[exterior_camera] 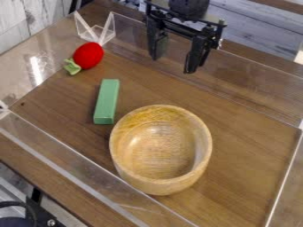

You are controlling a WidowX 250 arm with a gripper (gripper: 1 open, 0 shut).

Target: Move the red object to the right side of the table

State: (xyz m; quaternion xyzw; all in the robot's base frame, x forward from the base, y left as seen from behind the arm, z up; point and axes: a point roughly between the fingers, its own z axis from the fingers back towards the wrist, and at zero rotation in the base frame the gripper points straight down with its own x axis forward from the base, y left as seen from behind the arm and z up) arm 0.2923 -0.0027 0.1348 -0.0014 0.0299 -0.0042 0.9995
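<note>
The dark wood-grain desk (243, 115) is edged with clear plastic walls. A wooden bowl (161, 147) sits near its front. The black gripper (175, 53) hangs over the far part, its jaws spread wide and holding nothing. A green block (106, 100) lies left of the bowl. The red object (87, 56) rests at the far left, well apart from the gripper.

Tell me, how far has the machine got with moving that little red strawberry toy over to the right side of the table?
Nothing looks done yet: the small red strawberry-like toy lies near the far left corner of the dark brown wooden table. In hand: the black gripper hangs open and empty, to the right of the toy and not touching it. Left: reach it, grasp it, carry it right, past the green rectangular block and round wooden bowl.
</note>
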